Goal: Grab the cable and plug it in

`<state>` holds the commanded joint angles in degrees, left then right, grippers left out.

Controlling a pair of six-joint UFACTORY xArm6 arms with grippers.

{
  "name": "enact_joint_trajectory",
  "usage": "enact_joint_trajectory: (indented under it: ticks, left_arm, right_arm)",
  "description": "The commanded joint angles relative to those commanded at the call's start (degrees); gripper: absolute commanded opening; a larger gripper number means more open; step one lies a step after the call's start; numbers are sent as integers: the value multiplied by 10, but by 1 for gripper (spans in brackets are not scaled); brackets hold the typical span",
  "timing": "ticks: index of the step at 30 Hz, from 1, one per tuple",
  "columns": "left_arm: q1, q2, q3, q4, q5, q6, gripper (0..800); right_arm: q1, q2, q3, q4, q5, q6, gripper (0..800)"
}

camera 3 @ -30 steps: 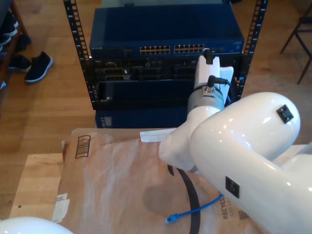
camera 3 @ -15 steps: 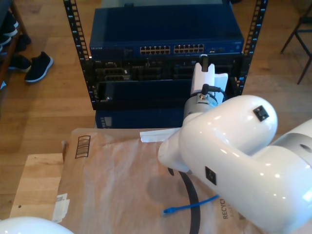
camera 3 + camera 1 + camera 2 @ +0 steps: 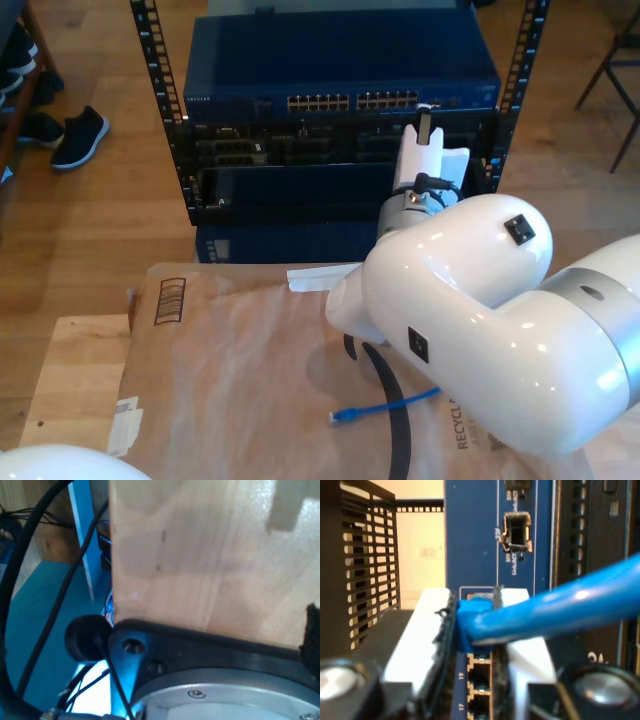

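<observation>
The bright blue cable (image 3: 565, 607) runs across the second wrist view, and my second gripper (image 3: 476, 625) is shut on its plug end (image 3: 470, 614) between white fingers (image 3: 427, 630). The plug sits right at the switch's port column, just past ports 19 and 17 (image 3: 480, 672); whether it is seated in a port I cannot tell. In the exterior view my second gripper (image 3: 424, 122) is up against the blue switch (image 3: 340, 60) near the right end of its port row (image 3: 388, 100). The cable's loose end (image 3: 343, 414) lies on the brown paper (image 3: 230, 350).
The black rack (image 3: 290, 170) stands beyond the table, with perforated rails (image 3: 152, 60) on either side. A thick black printed curve crosses the paper. A wooden board (image 3: 210, 555) and black cables (image 3: 30, 580) show in the first wrist view. Shoes (image 3: 78, 135) lie at the exterior view's left.
The second arm's elbow has swung toward the exterior view's left and lower. The cable's loose end has slid left over the paper. The gripper stays at the switch's ports.
</observation>
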<state>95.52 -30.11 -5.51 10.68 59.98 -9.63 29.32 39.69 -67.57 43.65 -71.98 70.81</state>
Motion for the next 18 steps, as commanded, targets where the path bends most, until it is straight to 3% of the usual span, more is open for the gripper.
enact_joint_trajectory:
  ticks: [18]
  left_arm:
    - [0,0,0,0,0,0,800]
  right_arm:
    - [-14,9,-17,-39,1,1,0]
